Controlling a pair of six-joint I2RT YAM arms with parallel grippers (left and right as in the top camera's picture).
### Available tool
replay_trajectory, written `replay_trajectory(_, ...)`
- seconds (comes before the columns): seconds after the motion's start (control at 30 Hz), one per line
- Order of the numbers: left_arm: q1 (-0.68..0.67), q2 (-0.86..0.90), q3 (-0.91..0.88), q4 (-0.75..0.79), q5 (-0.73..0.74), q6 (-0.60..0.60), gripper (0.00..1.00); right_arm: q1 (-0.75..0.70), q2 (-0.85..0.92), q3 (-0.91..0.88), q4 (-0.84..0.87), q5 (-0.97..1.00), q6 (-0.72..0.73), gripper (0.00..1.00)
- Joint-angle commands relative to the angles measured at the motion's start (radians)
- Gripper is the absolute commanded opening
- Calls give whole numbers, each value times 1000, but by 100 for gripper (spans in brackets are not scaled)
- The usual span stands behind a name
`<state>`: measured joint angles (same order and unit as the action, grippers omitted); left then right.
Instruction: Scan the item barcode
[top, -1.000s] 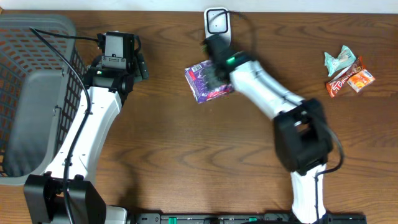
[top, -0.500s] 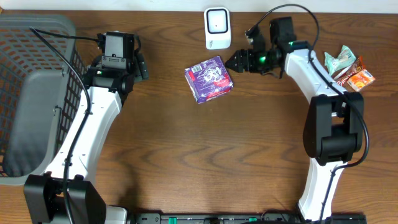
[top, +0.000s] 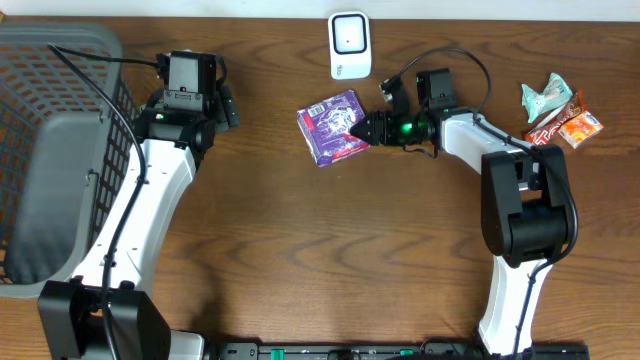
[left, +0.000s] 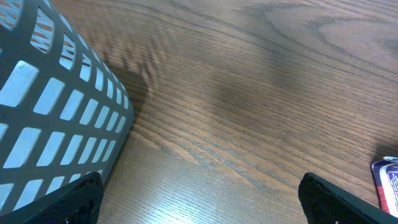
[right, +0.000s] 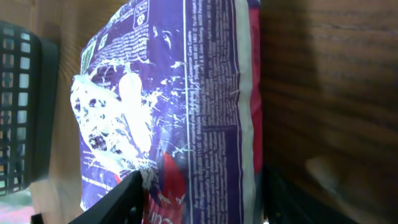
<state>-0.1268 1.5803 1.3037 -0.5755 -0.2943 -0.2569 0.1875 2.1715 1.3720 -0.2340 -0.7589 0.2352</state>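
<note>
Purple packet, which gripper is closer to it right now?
Right. The right gripper is at the purple packet's right edge; the left gripper sits far off to its left, by the basket.

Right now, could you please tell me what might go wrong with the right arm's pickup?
The right gripper straddles only the edge of the purple packet, so the pack may slip or sag when lifted. The scanner stands close by, so a hasty swing could knock it.
</note>
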Motion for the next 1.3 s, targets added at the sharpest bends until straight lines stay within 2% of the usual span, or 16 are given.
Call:
replay_trajectory(0.0, 2, 2, 6, 0, -13, 13, 99, 19, -32, -7, 12, -18, 19, 57)
replay_trajectory(0.13, 2, 2, 6, 0, -13, 13, 99, 49, -31, -7, 25, -11, 19, 57)
replay_trajectory(0.33, 2, 2, 6, 0, -13, 13, 99, 90, -32, -7, 22, 66, 47, 35)
replay_trajectory(0.37, 2, 2, 6, 0, -13, 13, 99, 93, -32, -7, 27, 69, 50, 22)
replay_trajectory(0.4, 2, 2, 6, 0, -13, 13, 99, 96, -32, -5, 32, 69, 50, 1)
replay_trajectory(0.53, 2, 2, 6, 0, -13, 13, 99, 90, -66, 10, 28, 86, 49, 1)
replay_trajectory(0.63, 2, 2, 6, 0, -13, 13, 99, 89, -134, 16, -1, 217, 45, 1)
replay_trajectory(0.73, 2, 2, 6, 0, -13, 13, 99, 107, -239, 18, -64, 484, -19, 1)
replay_trajectory(0.87, 2, 2, 6, 0, -13, 13, 99, 190, -359, 18, -166, 1035, -84, 1)
replay_trajectory(0.93, 2, 2, 6, 0, -13, 13, 99, 250, -378, 18, -203, 1329, -126, 1)
replay_trajectory(1.03, 2, 2, 6, 0, -13, 13, 99, 305, -360, 16, -246, 1607, -164, 1)
replay_trajectory(1.1, 2, 2, 6, 0, -13, 13, 99, 317, -335, 16, -274, 1678, -163, 1)
replay_trajectory(1.27, 2, 2, 6, 0, -13, 13, 99, 328, -234, 16, -321, 1658, -152, 1)
